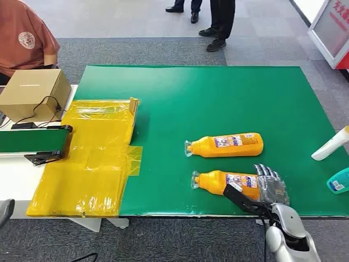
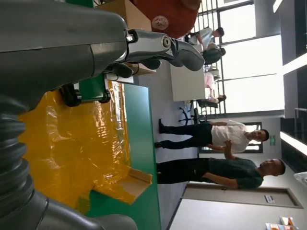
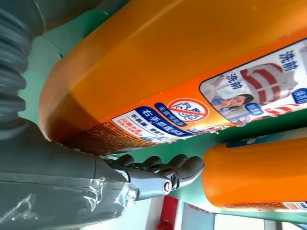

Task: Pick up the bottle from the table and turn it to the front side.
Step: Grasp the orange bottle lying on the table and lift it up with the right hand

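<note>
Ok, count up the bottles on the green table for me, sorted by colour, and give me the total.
Orange bottles: 2, the near one at the right hand and the far one behind it.
White bottles: 1, at the right edge.
Teal bottles: 1, partly cut off by the right edge.
Total: 4

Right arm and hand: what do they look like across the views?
The right hand has silver-grey fingers partly wrapped in clear tape, on a rounded silver forearm with a black bracket. The right wrist view shows a grey ribbed cover, a thick grey thumb and dark fingers.
</note>
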{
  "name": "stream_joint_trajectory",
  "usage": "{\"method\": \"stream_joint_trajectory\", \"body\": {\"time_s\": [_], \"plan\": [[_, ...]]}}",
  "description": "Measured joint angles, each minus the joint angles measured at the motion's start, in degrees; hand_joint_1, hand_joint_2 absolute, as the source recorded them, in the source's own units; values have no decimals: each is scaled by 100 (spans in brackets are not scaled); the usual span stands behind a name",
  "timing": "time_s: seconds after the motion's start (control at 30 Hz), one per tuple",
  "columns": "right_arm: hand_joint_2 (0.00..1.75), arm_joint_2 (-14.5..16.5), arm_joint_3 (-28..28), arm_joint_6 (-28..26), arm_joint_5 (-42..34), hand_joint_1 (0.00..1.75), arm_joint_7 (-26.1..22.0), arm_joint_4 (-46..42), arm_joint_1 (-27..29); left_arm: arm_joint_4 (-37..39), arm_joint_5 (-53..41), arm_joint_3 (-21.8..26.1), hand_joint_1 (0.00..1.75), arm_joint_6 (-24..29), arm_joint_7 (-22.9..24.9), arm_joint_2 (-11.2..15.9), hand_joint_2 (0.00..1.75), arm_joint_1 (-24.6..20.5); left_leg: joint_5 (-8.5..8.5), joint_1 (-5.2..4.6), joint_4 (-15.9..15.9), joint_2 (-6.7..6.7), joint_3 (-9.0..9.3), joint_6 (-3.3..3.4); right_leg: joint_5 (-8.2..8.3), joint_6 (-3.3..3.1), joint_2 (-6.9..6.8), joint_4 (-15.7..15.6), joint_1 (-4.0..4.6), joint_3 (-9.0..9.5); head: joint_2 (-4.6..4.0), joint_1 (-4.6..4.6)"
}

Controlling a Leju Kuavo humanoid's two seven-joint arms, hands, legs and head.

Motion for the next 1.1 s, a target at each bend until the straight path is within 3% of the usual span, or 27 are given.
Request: {"method": "stream_joint_trajectory", "body": {"time_s": [0.8, 0.9, 1.03, 1.1], "plan": [[175, -2, -23, -44, -63, 175, -281, 218, -195, -126, 70, -19, 0, 8, -9, 7, 175, 64, 5, 1, 0, 1, 10, 0, 6, 0, 0, 0, 0, 11, 0, 0], [175, -2, -37, 86, -781, 175, -725, 212, -195, -125, 98, -20, 0, 5, -18, 20, 175, 63, 4, 1, 0, 3, 15, -2, 6, -1, 4, 0, 0, 12, 0, -1], [175, -72, -13, 854, -2997, 175, -1711, 12, -65, -95, 260, -35, 0, 22, -139, 172, 175, 17, 3, 1, 0, 4, 17, -2, 5, -1, 4, 0, 0, 12, 0, -2], [175, -176, 98, 1057, -3831, 175, -1883, -143, 44, -44, 341, -64, 0, 72, -200, 276, 175, -36, 6, 1, 0, 2, 9, 0, 5, -1, 1, 1, 0, 9, 0, -2]]}}
